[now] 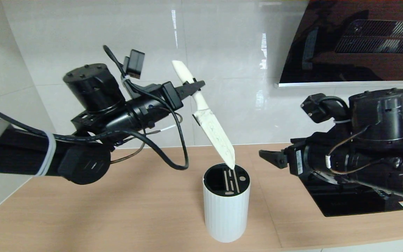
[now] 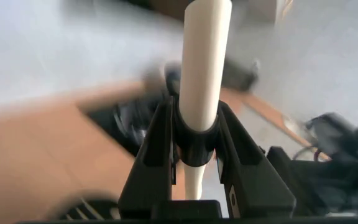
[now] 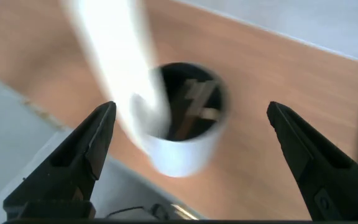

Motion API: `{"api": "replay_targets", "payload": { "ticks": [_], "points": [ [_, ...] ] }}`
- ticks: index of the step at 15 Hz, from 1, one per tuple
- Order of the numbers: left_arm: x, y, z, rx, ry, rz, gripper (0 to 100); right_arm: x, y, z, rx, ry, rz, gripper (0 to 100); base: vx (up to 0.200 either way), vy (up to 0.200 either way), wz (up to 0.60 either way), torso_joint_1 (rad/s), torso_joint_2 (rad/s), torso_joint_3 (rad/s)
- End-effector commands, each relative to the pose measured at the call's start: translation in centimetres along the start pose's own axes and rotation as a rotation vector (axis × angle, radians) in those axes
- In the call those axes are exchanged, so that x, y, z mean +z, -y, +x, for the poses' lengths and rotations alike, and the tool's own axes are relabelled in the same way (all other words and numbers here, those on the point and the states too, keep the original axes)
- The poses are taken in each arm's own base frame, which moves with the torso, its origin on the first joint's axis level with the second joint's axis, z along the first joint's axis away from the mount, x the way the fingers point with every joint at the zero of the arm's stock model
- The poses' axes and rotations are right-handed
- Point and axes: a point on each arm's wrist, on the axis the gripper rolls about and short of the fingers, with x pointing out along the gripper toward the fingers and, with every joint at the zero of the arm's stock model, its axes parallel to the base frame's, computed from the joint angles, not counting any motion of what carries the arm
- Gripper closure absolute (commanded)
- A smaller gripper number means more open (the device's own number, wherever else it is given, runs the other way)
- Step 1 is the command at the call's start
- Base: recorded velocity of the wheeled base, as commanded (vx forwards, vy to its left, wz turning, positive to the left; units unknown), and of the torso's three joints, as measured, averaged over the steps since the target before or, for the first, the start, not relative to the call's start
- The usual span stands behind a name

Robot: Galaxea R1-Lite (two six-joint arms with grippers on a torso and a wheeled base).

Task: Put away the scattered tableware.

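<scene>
A white knife [image 1: 211, 122] hangs tilted, blade tip down, right at the slotted black top of a white ribbed holder [image 1: 226, 206] on the wooden counter. My left gripper [image 1: 195, 86] is shut on the knife's white handle [image 2: 202, 74], held above and behind the holder. To the holder's right my right gripper [image 1: 271, 157] stands open and holds nothing, its fingers [image 3: 82, 152] spread wide with the holder [image 3: 182, 118] seen between them. The knife [image 3: 120, 68] crosses that view as a pale streak.
A black cooktop [image 1: 359, 203] lies set into the counter at the right, under my right arm. A dark range hood [image 1: 355, 42] hangs on the tiled wall above it. Bare wooden counter [image 1: 117, 213] spreads left of the holder.
</scene>
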Motion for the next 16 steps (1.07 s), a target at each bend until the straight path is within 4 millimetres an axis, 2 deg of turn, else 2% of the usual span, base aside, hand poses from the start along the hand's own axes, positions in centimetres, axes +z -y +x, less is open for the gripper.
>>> {"api": "replay_targets", "payload": {
  "ticks": [1, 4, 5, 7, 8, 10, 16],
  "points": [
    [2.5, 2.1, -1.7, -0.029, 0.071, 0.113, 100, 0.9, 1.7, -1.3, -0.052, 0.042, 0.022, 0, 0.000, 0.000, 0.00, 0.000, 0.00, 0.000],
    [1.6, 1.6, -1.7, -0.035, 0.094, 0.380, 100, 0.6, 1.8, -0.8, -0.057, 0.027, 0.022, 0, 0.000, 0.000, 0.00, 0.000, 0.00, 0.000],
    [1.1, 1.8, -1.7, -0.041, 0.082, 0.413, 100, 0.5, 1.8, -0.6, -0.057, 0.020, 0.021, 0, 0.000, 0.000, 0.00, 0.000, 0.00, 0.000],
    [-1.1, 2.4, -1.5, -0.062, 0.025, 0.449, 100, 0.2, 1.8, -0.1, -0.061, 0.006, 0.019, 0, 0.000, 0.000, 0.00, 0.000, 0.00, 0.000],
    [-1.5, 2.4, -1.6, -0.064, 0.013, 0.467, 100, 0.2, 1.8, -0.1, -0.063, 0.005, 0.019, 0, 0.000, 0.000, 0.00, 0.000, 0.00, 0.000],
    [-4.1, 1.8, -1.5, -0.064, -0.060, 0.540, 100, 0.1, 1.8, 0.0, -0.063, 0.000, 0.019, 0, 0.000, 0.000, 0.00, 0.000, 0.00, 0.000],
    [-6.3, 1.3, -1.7, -0.054, -0.124, 0.545, 100, 0.1, 2.0, 0.1, -0.069, -0.001, 0.020, 0, 0.000, 0.000, 0.00, 0.000, 0.00, 0.000]
  ]
}}
